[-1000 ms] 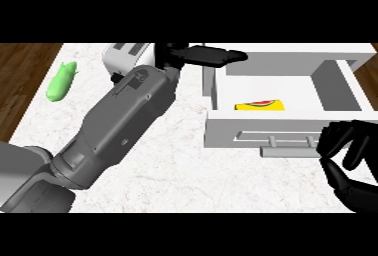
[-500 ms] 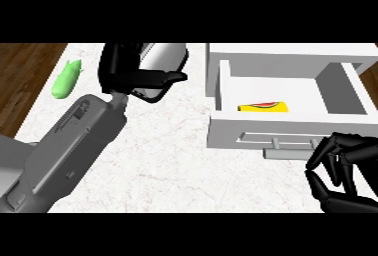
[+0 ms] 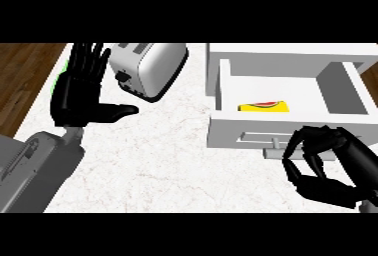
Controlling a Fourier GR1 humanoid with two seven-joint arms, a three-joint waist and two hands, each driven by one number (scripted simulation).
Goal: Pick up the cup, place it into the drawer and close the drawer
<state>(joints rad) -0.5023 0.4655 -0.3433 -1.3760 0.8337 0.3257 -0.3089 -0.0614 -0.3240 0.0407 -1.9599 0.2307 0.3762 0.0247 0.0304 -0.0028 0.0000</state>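
the left hand [image 3: 83,95] is held open, fingers straight, by the toaster [image 3: 148,67] at the counter's [image 3: 162,165] far left corner. the right hand [image 3: 328,167] is curled, holding nothing, before the open drawer [image 3: 284,135], presumably ready for closing. the yellow cup lies in the drawer.

A white marbled table [image 3: 170,150] fills most of the view, lit evenly. Brown wood floor [image 3: 29,75] shows along its left edge and again at the far right. A silver toaster [image 3: 148,67] stands on the table near its back edge.
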